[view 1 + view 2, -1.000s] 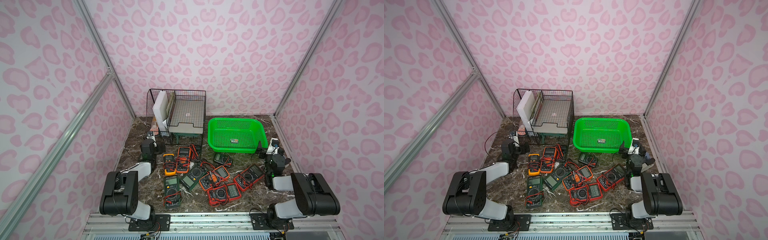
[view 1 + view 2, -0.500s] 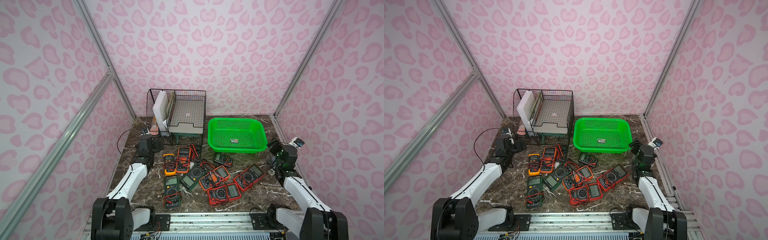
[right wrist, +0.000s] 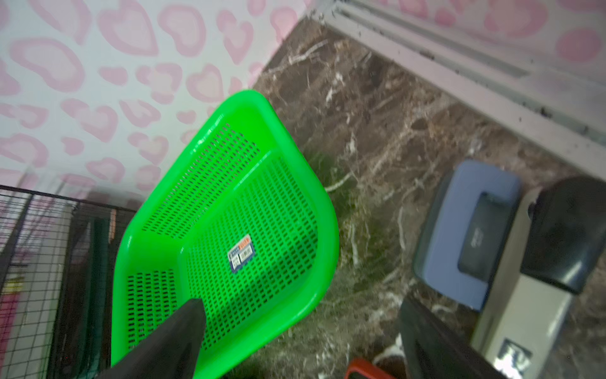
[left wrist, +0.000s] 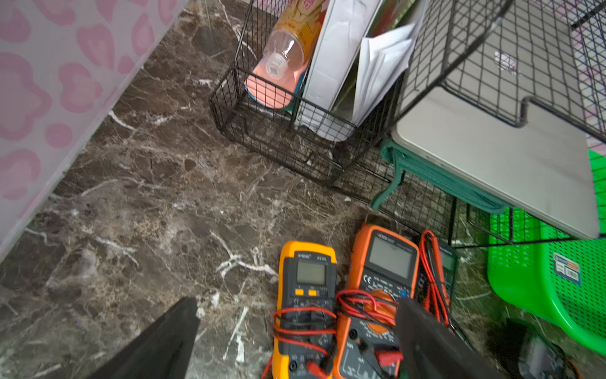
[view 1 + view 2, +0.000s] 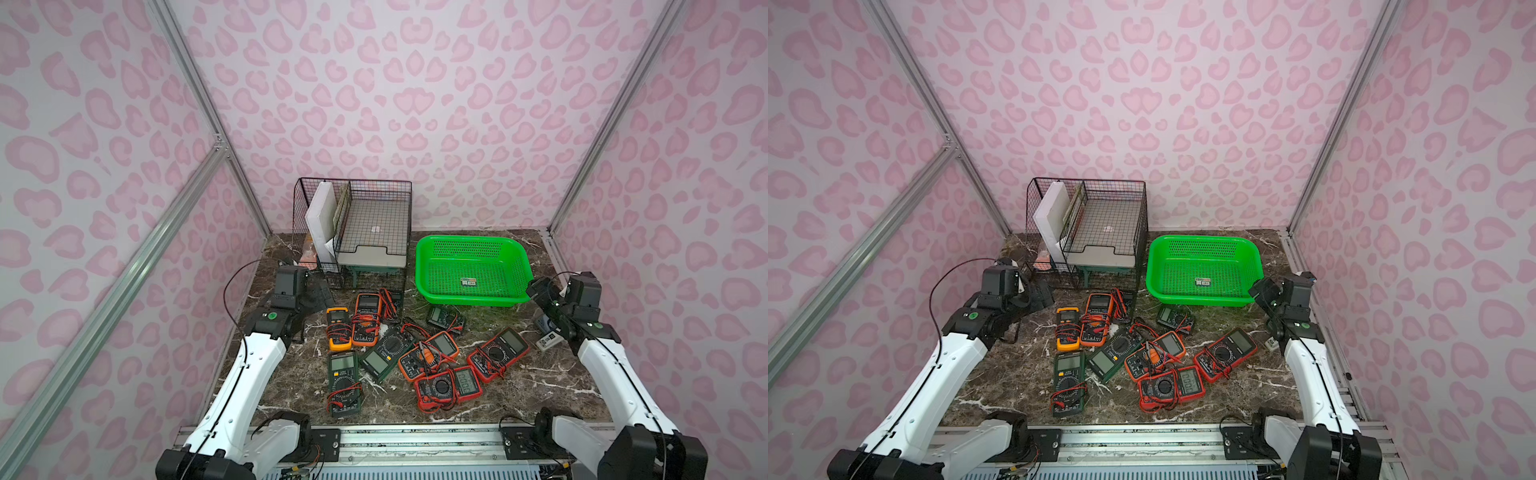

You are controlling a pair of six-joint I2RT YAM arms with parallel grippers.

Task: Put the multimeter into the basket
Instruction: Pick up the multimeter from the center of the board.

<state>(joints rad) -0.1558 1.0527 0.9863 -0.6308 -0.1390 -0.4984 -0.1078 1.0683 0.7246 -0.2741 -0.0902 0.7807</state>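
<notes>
Multimeters [image 5: 384, 353] lie in a loose heap on the middle of the marble tabletop [image 5: 291, 386], red leads wound round them, and both top views [image 5: 1113, 353] show all of them on the marble in front of the basket [image 5: 469, 240]. That green basket [image 5: 1202, 239] sits toward the back right corner with a small label on its floor, just beside the black wire organizer [image 5: 353, 232] at the back edge. My left gripper [image 5: 318, 293] hangs near the left edge in front of the organizer. My right gripper [image 5: 538, 291] is at the basket's front right corner, close to the rim; I cannot tell whether it touches.

From the left wrist camera, the fingers [image 4: 157, 341] are spread wide and hold nothing. Beyond them a yellow multimeter [image 4: 310, 272] and an orange multimeter [image 4: 388, 262] lie side by side on the tabletop, touching. One fingertip overlaps the orange one in the picture. The organizer stands behind them with a pink bottle [image 4: 278, 62] and white papers in it.

From the right wrist camera, which is somewhat blurred, the fingers [image 3: 177, 334] are also released and wide apart, with nothing between them. One is over the basket's perforated floor and the other is outside the rim over bare marble. A blue-grey device [image 3: 465, 236] lies near the tabletop's right edge, touching a white box [image 3: 524, 318].
</notes>
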